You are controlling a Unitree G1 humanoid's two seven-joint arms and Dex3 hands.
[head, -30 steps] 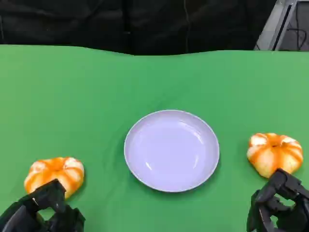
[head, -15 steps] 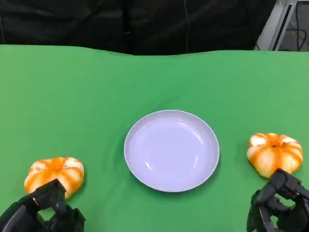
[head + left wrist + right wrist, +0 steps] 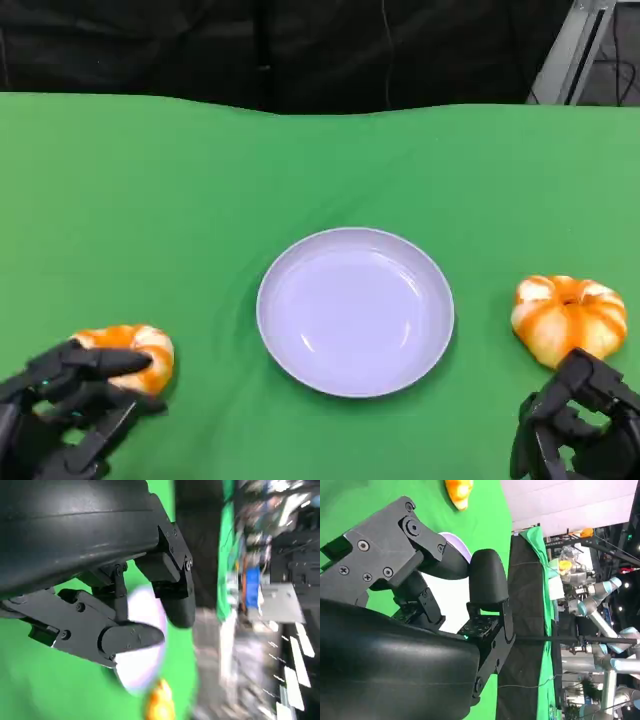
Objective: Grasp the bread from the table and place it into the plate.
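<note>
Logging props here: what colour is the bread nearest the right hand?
Orange with white patches; the bread shows best in the head view.

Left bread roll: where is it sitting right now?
In the head view the left bread roll lies on the green table at the lower left, left of the plate, with the left hand reaching partly over its near side.

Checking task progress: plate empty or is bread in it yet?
Empty. The plate shows a bare white surface; both bread pieces lie on the green table, one at the left hand, one near the right hand.

A green table (image 3: 320,160) bears a plate (image 3: 355,310) between two breads (image 3: 125,352) (image 3: 568,317).
</note>
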